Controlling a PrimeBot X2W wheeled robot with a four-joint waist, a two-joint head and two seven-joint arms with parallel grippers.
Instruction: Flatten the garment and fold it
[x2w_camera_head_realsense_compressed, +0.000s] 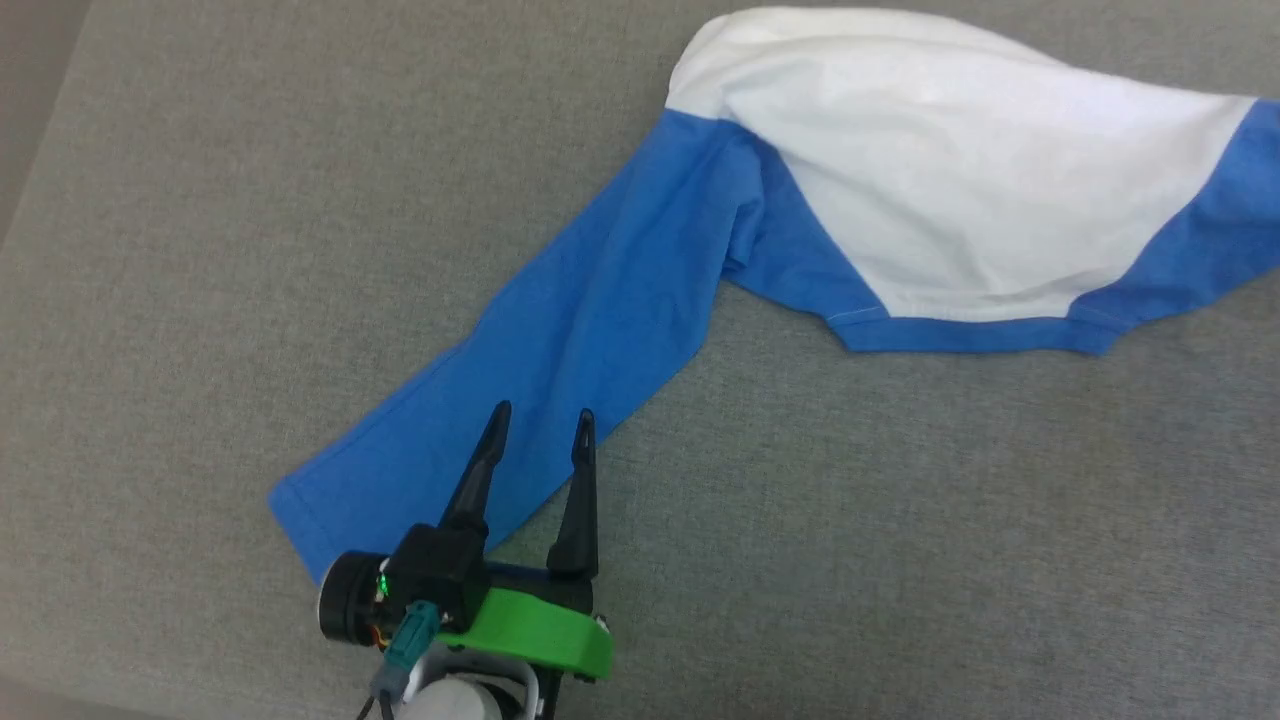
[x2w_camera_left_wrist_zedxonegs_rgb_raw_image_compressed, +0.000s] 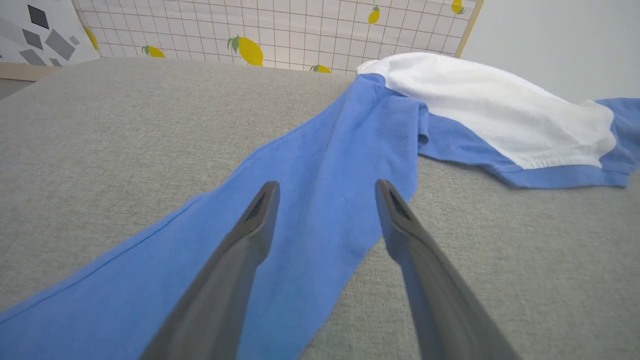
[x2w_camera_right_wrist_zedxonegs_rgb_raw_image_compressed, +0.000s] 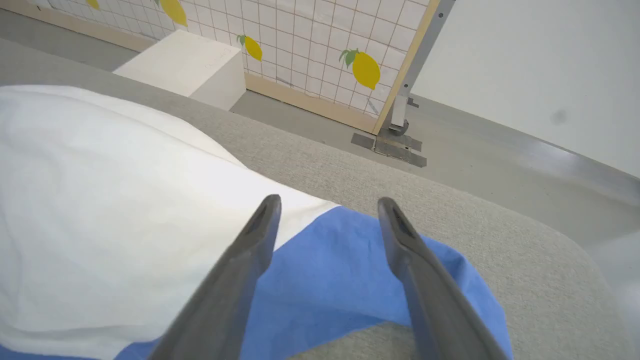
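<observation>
The garment (x2w_camera_head_realsense_compressed: 930, 170) lies on the grey table (x2w_camera_head_realsense_compressed: 900, 520), white body at the upper right, blue neckband along its near edge. One long blue sleeve (x2w_camera_head_realsense_compressed: 560, 350) stretches down toward the lower left. My left gripper (x2w_camera_head_realsense_compressed: 540, 425) stands open above that sleeve, fingers spread over the cloth with nothing between them; the left wrist view shows the same open gripper (x2w_camera_left_wrist_zedxonegs_rgb_raw_image_compressed: 325, 192) over the blue sleeve (x2w_camera_left_wrist_zedxonegs_rgb_raw_image_compressed: 320, 175). My right gripper (x2w_camera_right_wrist_zedxonegs_rgb_raw_image_compressed: 327, 207) is open over the garment's other blue sleeve (x2w_camera_right_wrist_zedxonegs_rgb_raw_image_compressed: 345, 270), beside the white body (x2w_camera_right_wrist_zedxonegs_rgb_raw_image_compressed: 100, 200), holding nothing.
The grey fabric-covered table (x2w_camera_left_wrist_zedxonegs_rgb_raw_image_compressed: 100, 125) extends widely left and in front of the garment. Beyond its far edge stand a lemon-patterned tiled panel (x2w_camera_right_wrist_zedxonegs_rgb_raw_image_compressed: 320, 45), a white box (x2w_camera_right_wrist_zedxonegs_rgb_raw_image_compressed: 185, 65) and a grey floor. The table's rounded corner (x2w_camera_right_wrist_zedxonegs_rgb_raw_image_compressed: 565, 250) lies near my right gripper.
</observation>
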